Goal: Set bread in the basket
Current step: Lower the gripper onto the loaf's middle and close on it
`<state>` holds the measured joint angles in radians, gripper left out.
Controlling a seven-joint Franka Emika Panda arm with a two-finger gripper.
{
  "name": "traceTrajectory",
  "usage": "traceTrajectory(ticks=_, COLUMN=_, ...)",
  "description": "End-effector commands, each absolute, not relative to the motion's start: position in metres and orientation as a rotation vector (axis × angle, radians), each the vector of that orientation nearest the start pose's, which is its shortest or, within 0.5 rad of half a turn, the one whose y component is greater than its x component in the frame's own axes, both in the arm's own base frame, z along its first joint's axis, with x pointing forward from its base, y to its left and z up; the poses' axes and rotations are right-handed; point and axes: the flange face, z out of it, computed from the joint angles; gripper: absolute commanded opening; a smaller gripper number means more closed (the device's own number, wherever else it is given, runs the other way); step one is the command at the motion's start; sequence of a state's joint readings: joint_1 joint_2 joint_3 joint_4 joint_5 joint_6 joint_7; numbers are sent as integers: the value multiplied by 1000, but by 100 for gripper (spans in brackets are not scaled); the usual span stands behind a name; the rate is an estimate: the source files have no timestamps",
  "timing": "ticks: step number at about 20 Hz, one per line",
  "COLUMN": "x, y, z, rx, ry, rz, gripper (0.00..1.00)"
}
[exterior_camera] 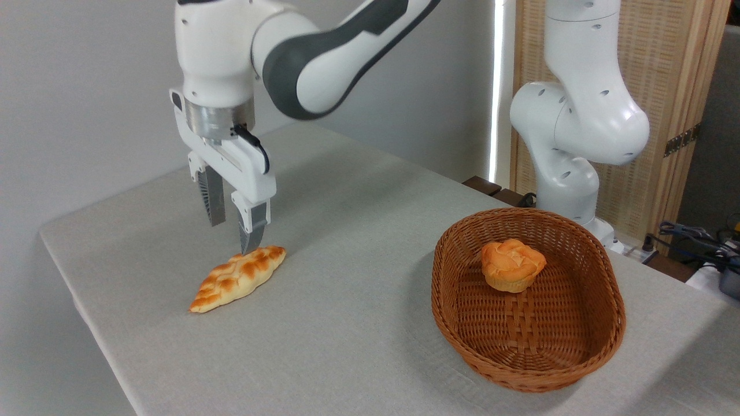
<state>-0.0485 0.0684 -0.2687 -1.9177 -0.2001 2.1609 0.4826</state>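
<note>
Braided loaf (237, 278) lay flat on the table (358, 323), left-centre of frame: long, pointed both ends, glossy golden-orange crust w/ pale creases, lying diagonally from lower left to upper right. Table was covered in matte grey-beige cloth w/ fine weave; its left edge ran close to the loaf's lower tip, front edge dropped off at bottom left.

Gripper (231, 236) hung upper left, pointing down, white body w/ metal collar and ribbed grey fingers (213, 202). Jaws were spread apart, holding nothing; the nearer fingertip sat just at the loaf's upper right end, contact couldn't be told.

Basket (601, 271) sat right of centre, well apart from the loaf: oval, brown woven wicker, low flared sides. Inside, toward its back half, a small round orange muffin-shaped bun (512, 264); rest of the basket floor was bare weave. Wide open cloth lay between loaf and basket. Arm base (578, 127), smooth white, stood behind the basket, upper right, before a wooden slatted screen (682, 86).
</note>
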Motion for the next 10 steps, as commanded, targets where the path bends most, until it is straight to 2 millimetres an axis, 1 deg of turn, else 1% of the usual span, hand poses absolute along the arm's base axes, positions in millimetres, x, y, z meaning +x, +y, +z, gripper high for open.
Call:
traceTrajectory(ticks=1, x=559, y=-204, z=456, rx=-3124, ry=1067, rz=-356, gripper=100)
traceTrajectory(ticks=4, x=556, y=-203, z=444, rx=-3126, ry=1067, rz=-317, gripper=100)
traceTrajectory(ticks=6, x=556, y=-203, z=442, rx=-3121, ry=1072, rz=-310, gripper=100)
traceTrajectory(ticks=8, x=557, y=-202, z=440, rx=-3077, ry=1098, rz=-297, gripper=100)
traceTrajectory(ticks=10, x=558, y=-201, z=435, rx=-3069, ry=1101, rz=-282, gripper=100)
